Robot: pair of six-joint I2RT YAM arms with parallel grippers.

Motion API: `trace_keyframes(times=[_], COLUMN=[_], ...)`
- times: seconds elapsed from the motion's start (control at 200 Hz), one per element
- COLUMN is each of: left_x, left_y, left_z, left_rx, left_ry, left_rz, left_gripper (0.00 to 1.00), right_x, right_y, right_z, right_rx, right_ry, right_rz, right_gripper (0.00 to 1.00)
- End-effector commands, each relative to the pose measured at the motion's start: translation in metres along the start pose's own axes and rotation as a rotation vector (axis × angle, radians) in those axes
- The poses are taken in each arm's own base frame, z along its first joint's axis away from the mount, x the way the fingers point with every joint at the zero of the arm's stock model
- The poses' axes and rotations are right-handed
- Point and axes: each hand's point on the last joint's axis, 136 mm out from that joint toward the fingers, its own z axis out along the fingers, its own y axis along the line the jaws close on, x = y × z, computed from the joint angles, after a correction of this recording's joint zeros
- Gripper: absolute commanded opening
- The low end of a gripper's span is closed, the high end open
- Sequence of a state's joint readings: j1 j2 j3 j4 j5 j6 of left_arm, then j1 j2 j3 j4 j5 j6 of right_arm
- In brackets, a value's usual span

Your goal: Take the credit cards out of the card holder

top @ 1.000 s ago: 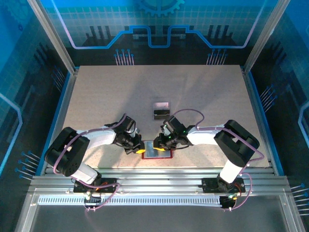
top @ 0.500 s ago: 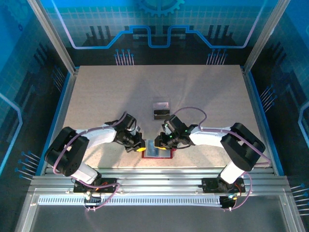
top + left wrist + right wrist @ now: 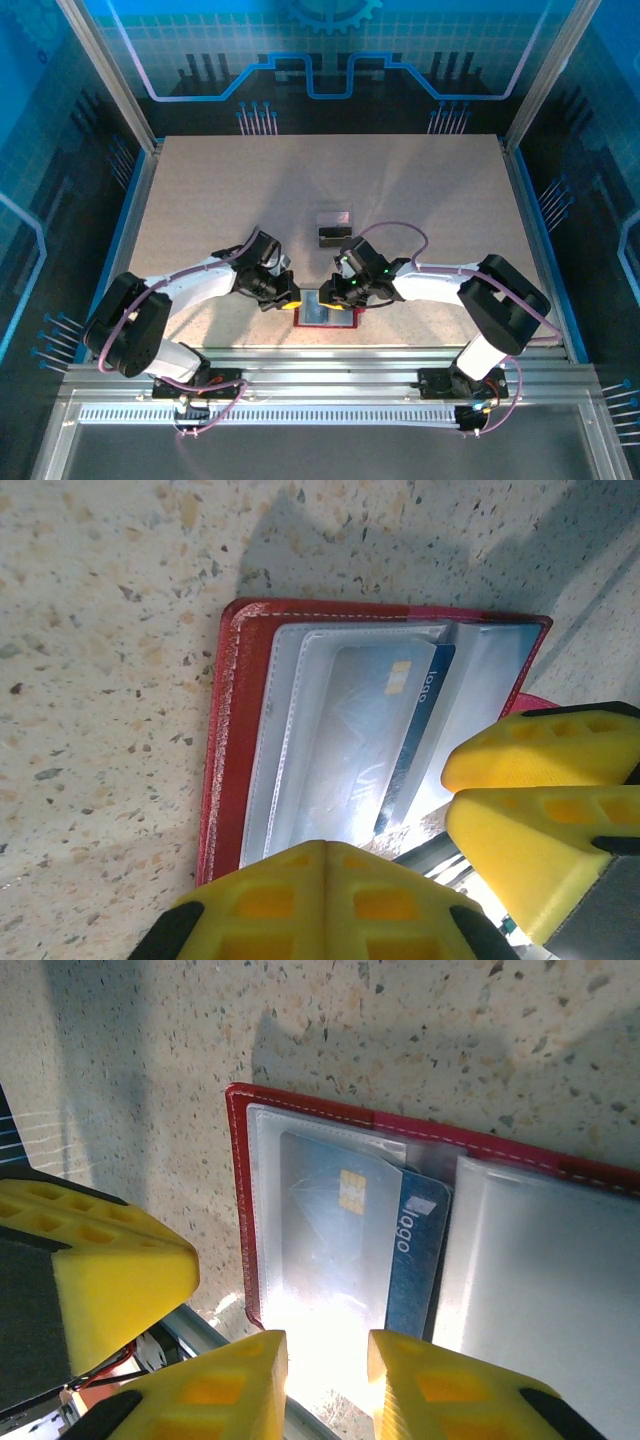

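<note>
The card holder (image 3: 326, 314) lies open near the table's front edge, red-bordered (image 3: 225, 730) (image 3: 237, 1190) with pale clear pockets. A blue-and-white credit card (image 3: 370, 740) (image 3: 420, 1250) sits inside a pocket. My left gripper (image 3: 289, 298) (image 3: 325, 855) is shut, its tips low over the holder's left edge with nothing between them. My right gripper (image 3: 338, 292) (image 3: 327, 1370) hangs over the same pocket's end, its fingers a narrow gap apart. Glare hides whether they touch the card. A small grey-and-black box stands on the table behind the holder.
The metal rail (image 3: 320, 360) of the table's front edge runs right beside the holder. The two grippers stand close together, the right one's yellow fingers (image 3: 545, 765) next to the left one's. Pale speckled tabletop (image 3: 200, 200) stretches behind and to both sides.
The left gripper has shifted slightly away from the front rail and its arm has swung. The right arm's elbow has moved to the right. The holder stays put.
</note>
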State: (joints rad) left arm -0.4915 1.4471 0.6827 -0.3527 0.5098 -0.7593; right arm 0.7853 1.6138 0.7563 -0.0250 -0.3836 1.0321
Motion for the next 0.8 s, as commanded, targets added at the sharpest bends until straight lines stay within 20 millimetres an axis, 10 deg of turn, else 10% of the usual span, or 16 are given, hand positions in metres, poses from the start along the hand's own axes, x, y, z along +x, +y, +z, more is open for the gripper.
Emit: trace_keyframes(times=[0.0,0.795], left_x=[0.011,0.02], left_y=[0.004,0.034], left_z=[0.007,0.028], left_rx=[-0.016,-0.107], left_ry=[0.042,0.076], left_rz=[-0.001,-0.021], left_gripper=[0.05,0.04], right_x=[0.009,0.025], right_y=[-0.002,-0.014], right_z=[0.005,0.022], right_rx=[-0.004,0.017], right_ry=[0.035,0.113], right_rz=[0.008,0.024], right_gripper=[0.27,0.28])
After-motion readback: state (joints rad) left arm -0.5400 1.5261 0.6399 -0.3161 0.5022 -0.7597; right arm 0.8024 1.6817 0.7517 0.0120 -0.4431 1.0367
